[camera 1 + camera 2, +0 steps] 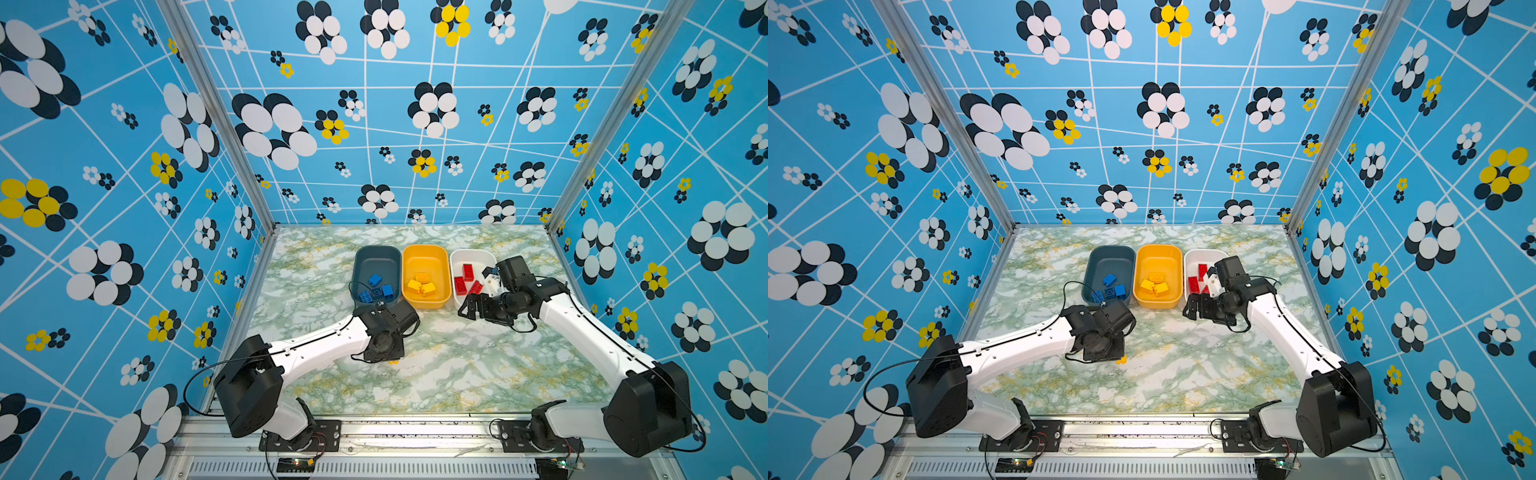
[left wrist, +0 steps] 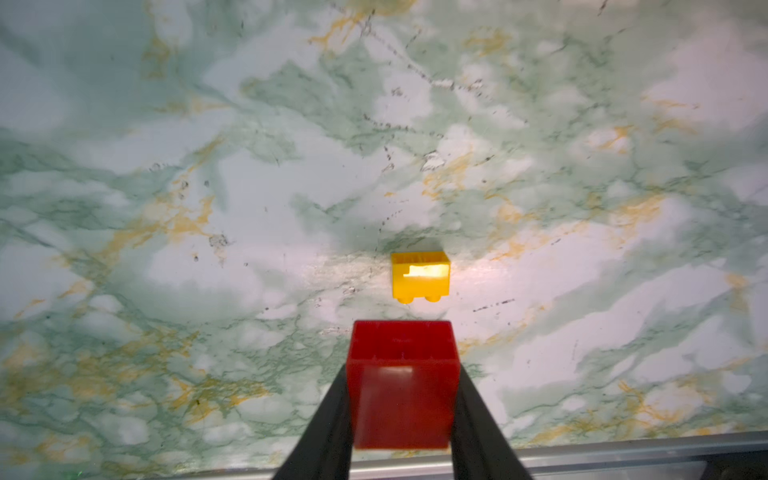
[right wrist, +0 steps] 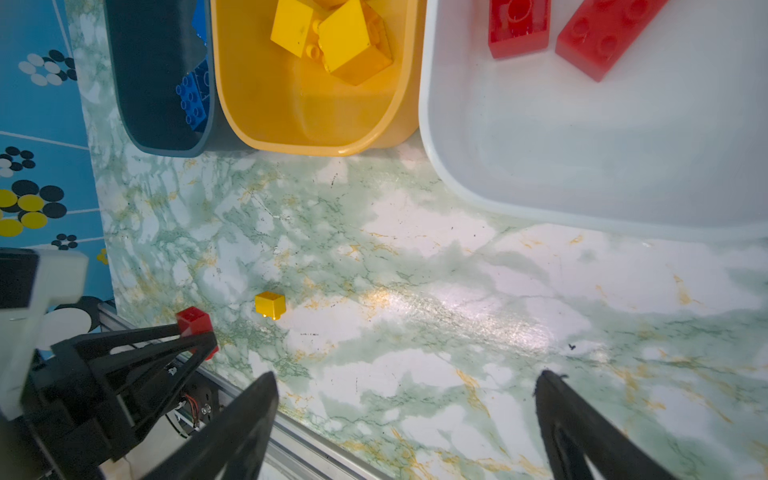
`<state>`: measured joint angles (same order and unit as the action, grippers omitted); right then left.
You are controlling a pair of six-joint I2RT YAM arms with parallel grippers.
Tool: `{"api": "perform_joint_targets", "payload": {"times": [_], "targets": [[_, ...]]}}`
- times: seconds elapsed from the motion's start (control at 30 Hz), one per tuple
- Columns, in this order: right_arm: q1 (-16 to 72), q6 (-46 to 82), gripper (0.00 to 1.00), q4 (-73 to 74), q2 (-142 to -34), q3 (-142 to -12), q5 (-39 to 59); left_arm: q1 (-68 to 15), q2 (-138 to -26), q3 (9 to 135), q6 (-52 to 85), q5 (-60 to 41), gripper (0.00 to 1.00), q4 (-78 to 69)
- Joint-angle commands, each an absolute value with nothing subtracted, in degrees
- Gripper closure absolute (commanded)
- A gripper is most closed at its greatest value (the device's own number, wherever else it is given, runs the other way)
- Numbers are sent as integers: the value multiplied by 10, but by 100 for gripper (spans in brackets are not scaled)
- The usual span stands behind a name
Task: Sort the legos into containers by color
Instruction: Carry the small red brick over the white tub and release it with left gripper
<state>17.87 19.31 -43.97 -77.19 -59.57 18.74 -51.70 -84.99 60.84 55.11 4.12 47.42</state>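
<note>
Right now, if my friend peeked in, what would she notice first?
Probably the bright blue flowered walls all around. Then three tubs in a row toward the back of the marble table: a teal tub of blue bricks, a yellow tub of yellow bricks, a white tub of red bricks. Closer in, the left claw grips a red brick by a lone yellow brick.

Bright even light w/ glare on tabletop (image 3: 519,328), blurry red brick (image 2: 403,390), fisheye edges
</note>
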Motion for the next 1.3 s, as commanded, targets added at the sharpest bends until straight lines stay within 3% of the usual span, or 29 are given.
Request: {"api": "perform_joint_targets", "payload": {"times": [0.0, 0.73, 1.27], "targets": [[183, 204, 2, -452, -760, -579, 187, -504, -859, 655, 505, 61, 73, 504], [168, 274, 2, -495, -678, -528, 143, -465, -1094, 996, 325, -27, 74, 480], [152, 300, 1, -503, -616, -479, 123, -457, -1335, 1348, 271, -98, 74, 555]]}}
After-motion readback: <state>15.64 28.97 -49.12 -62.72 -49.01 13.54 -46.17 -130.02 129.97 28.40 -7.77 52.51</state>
